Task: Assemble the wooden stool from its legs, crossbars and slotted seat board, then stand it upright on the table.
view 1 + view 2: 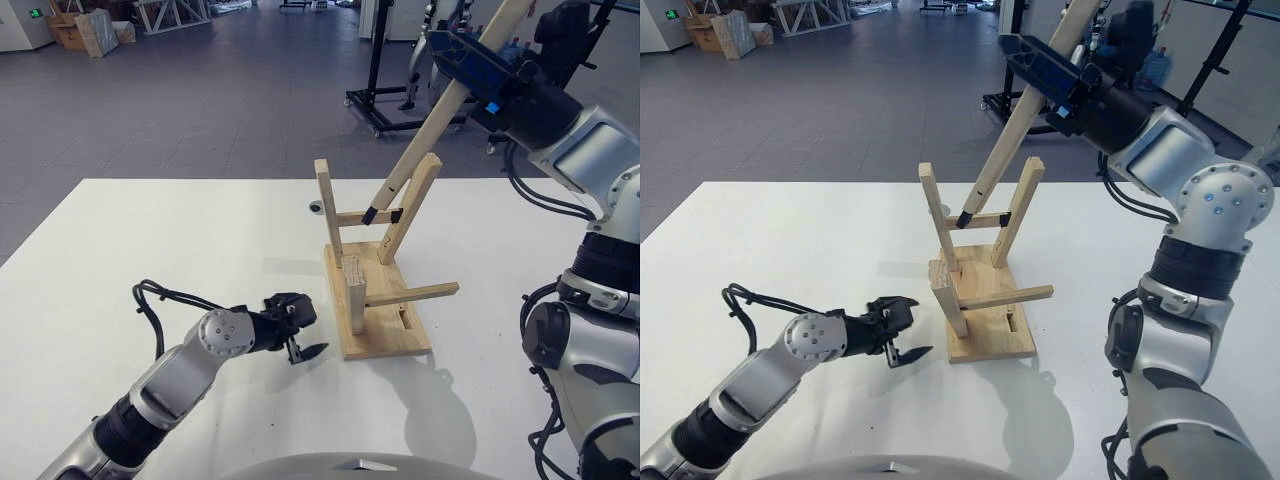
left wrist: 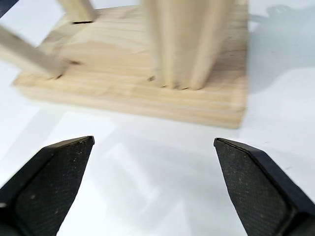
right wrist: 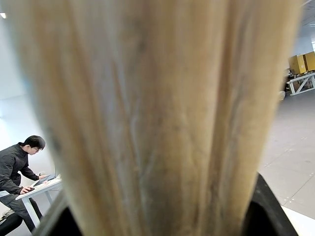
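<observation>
Now the right gripper (image 1: 468,62) is clamped on a long wooden leg (image 1: 425,140), whose lower end meets the crossbar (image 1: 362,217) well below its jaws. The left gripper (image 1: 303,349) gapes wide and empty, with the seat board (image 1: 385,338) just ahead. The leg is probably stiff and light; grip mid-shaft.

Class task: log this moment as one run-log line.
left gripper: jaws open beside pale wooden seat board | right gripper: jaws shut on long pale wooden leg

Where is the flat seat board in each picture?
Left eye view: seat board flat on the table, mid-picture.
Right eye view: board mid-picture.
Left wrist view: board just beyond the open fingers.
Right wrist view: a long wooden piece up close.
Landmark: the short upright leg on it.
</observation>
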Robot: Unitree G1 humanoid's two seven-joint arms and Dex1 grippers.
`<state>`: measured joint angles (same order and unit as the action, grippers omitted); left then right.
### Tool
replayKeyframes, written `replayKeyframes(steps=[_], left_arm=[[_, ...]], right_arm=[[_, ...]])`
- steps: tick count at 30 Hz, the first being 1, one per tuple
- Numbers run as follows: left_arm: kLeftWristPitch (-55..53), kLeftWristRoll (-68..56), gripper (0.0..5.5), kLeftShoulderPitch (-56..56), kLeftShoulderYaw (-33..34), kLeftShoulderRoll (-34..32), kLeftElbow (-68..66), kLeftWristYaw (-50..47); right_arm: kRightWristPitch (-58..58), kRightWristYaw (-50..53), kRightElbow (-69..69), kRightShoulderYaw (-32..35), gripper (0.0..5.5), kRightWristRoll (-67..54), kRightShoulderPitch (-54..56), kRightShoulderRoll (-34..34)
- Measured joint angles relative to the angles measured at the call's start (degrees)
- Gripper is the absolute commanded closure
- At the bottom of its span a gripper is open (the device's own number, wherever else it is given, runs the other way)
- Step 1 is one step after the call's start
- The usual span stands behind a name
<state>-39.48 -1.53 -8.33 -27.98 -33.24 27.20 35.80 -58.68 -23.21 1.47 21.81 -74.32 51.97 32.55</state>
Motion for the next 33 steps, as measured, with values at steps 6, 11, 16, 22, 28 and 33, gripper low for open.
replayKeyframes(steps=[6,11,16,22,28,33], left_arm=[[0.0,-6.2,1.04,3.3,4.8,-1.1,2.8,4.6],[-2.2,-13.7,1.04,1.8,5.1,0.8,7.7,9.0],[-1.9,-6.9,1.04,-2.1,-2.0,4.6,3.6,3.6],[-2.3,-1.7,1.04,-5.5,-9.0,9.6,-1.2,0.8],[-2.6,3.6,1.04,-6.6,-14.5,11.8,-4.8,-2.0],[0.0,7.2,1.04,-7.0,-15.6,9.7,-6.5,-2.3]], right_arm=[[0.0,0.3,-0.1,0.2,3.48,0.0,-0.2,-0.2],[0.0,0.4,-0.2,0.2,3.48,0.0,-0.3,-0.9],[0.0,0.6,-0.8,0.7,3.48,0.0,-0.5,-1.1],[0.0,0.9,-1.0,0.6,3.48,0.0,-0.6,-1.9],[0.0,0.9,-0.5,0.5,3.48,0.0,-0.6,-2.0],[0.0,0.9,-0.4,0.4,3.48,0.0,-0.6,-2.0]])
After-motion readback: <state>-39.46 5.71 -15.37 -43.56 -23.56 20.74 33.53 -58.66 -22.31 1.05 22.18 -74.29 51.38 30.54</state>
